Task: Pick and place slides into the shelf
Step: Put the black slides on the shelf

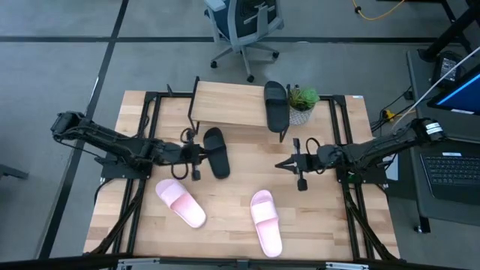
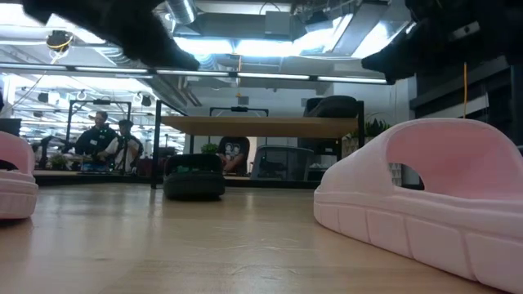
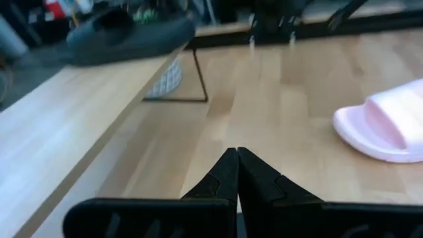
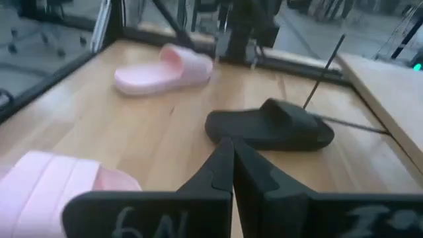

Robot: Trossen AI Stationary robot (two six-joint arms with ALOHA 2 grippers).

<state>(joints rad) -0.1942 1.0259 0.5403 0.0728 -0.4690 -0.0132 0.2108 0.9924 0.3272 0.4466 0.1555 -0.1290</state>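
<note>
One black slide (image 1: 276,105) lies on the right end of the shelf (image 1: 229,105); the left wrist view shows this black slide (image 3: 125,33) on the plank (image 3: 59,125). The second black slide (image 1: 217,151) rests sole-down on the table in front of the shelf, also in the right wrist view (image 4: 271,125). Two pink slides (image 1: 181,202) (image 1: 265,222) lie on the near half of the table. My left gripper (image 1: 202,154) (image 3: 236,158) is shut, just left of the table's black slide and apart from it. My right gripper (image 1: 280,163) (image 4: 231,149) is shut, to the right of that slide.
A small potted plant (image 1: 302,101) stands at the shelf's right end. A black frame (image 1: 150,120) runs along the table's left and right sides. The table's black slide and bare wood (image 1: 247,161) lie between the two grippers. An office chair (image 1: 244,26) stands beyond the far edge.
</note>
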